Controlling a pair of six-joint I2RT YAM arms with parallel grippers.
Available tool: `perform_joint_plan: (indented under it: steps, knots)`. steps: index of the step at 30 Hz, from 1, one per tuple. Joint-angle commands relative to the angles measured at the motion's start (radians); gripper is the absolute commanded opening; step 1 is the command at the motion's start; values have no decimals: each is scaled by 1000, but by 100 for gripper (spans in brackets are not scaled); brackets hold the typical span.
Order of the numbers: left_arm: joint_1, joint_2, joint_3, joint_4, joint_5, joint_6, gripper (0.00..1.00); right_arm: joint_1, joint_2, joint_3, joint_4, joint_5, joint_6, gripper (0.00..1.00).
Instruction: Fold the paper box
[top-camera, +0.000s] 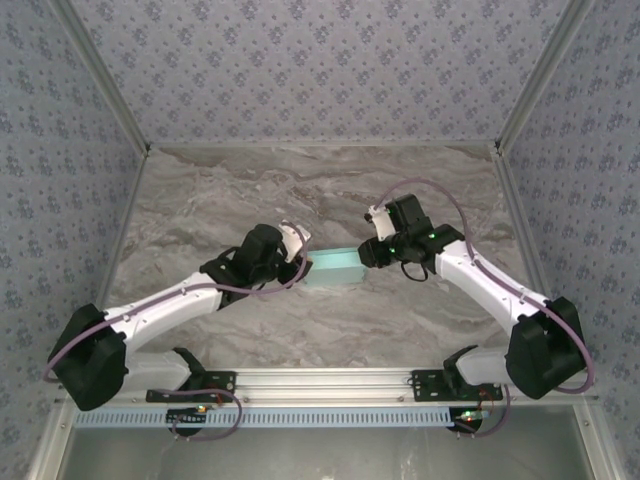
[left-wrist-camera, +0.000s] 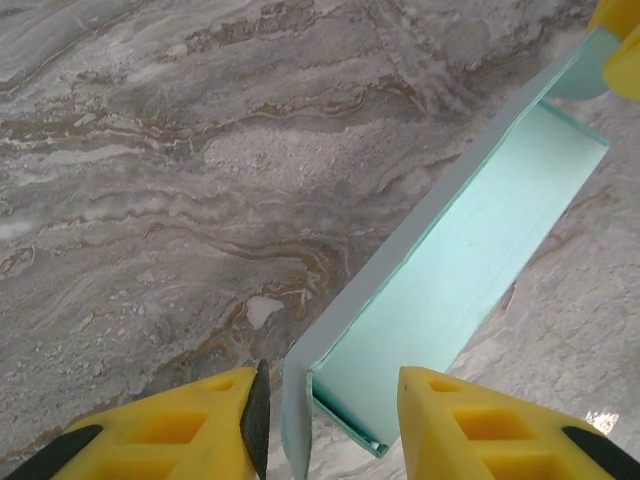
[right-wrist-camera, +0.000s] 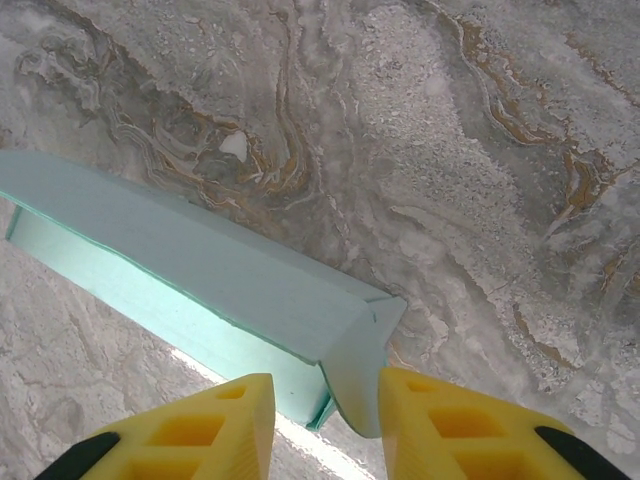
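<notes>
The paper box (top-camera: 335, 268) is a long, pale cyan trough lying on the marble table between my two arms. My left gripper (top-camera: 303, 262) straddles its left end. In the left wrist view the box's (left-wrist-camera: 470, 250) open end and a bent end flap sit between the yellow fingers (left-wrist-camera: 190, 425), with thin gaps on both sides of my left gripper (left-wrist-camera: 330, 385). My right gripper (top-camera: 366, 255) straddles the right end. In the right wrist view, a curved end flap of the box (right-wrist-camera: 220, 270) rests against one finger (right-wrist-camera: 450, 420), while a gap shows at the other side of my right gripper (right-wrist-camera: 325, 385).
The marble-patterned tabletop (top-camera: 300, 190) stretches behind the box to patterned walls (top-camera: 320, 70) at the back and sides. An aluminium rail (top-camera: 320, 380) with the arm bases runs along the near edge.
</notes>
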Motion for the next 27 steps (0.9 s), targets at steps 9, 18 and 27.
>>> perform_joint_plan:
  steps: [9, 18, 27]
  knots:
    - [-11, 31, 55, -11, -48, -63, 15, 32, 12, 26, -5, 89, 83, 20]
    - [-12, 39, 78, 16, 4, -152, 8, 125, 32, 42, 18, 239, 214, 11]
    - [-12, 46, 73, 48, 29, -251, 5, 183, 42, 63, 7, 337, 387, 12]
